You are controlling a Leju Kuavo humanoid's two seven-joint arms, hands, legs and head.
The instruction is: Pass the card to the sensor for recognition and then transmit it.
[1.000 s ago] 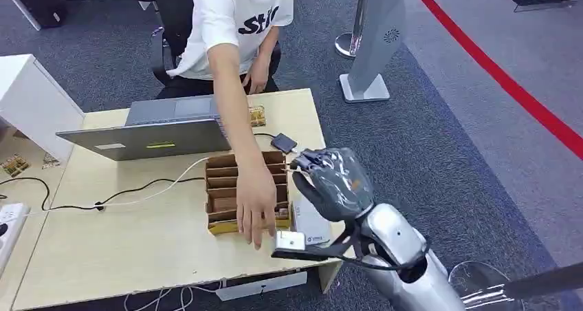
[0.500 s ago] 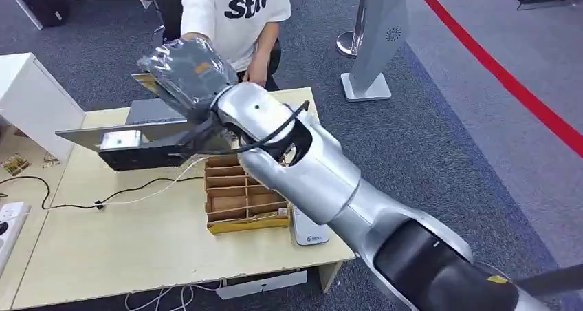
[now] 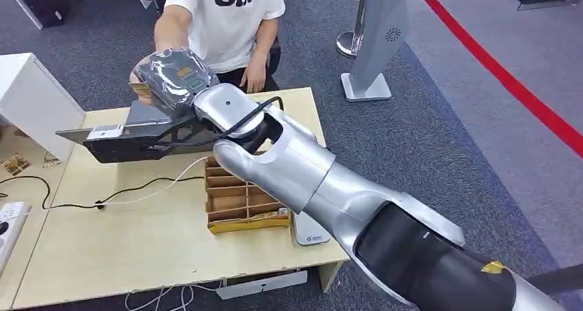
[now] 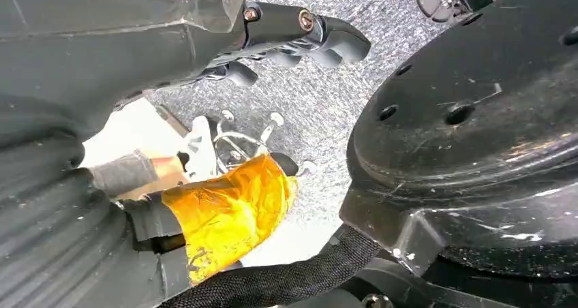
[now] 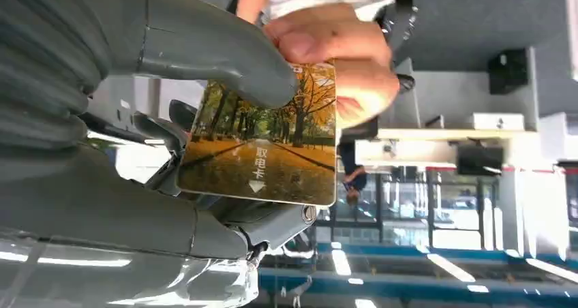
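Note:
My right hand (image 3: 175, 77) is raised over the table's far side, toward a seated person in a white shirt (image 3: 237, 12). It grips the card (image 5: 262, 144), which has an autumn-trees picture, under its thumb (image 5: 204, 49). The person's hand (image 5: 341, 63) pinches the card's other end; from the head view a yellow sliver of the card (image 3: 141, 89) shows by that hand. The white card sensor (image 3: 311, 232) lies on the table (image 3: 137, 242) at its front right, beside a cardboard divider box (image 3: 240, 201). My left hand (image 4: 136, 56) hangs by my body, fingers apart, holding nothing.
A grey laptop (image 3: 148, 111) stands at the table's back, partly behind my arm. Cables (image 3: 124, 194) run across the left of the table to a power strip (image 3: 7, 221). A white cabinet (image 3: 31, 98) stands at the left and a kiosk stand (image 3: 375, 43) beyond the table.
My right arm swung from above the sensor up and left toward the person, card in hand. The person's hand left the cardboard box and now holds the card's far end.

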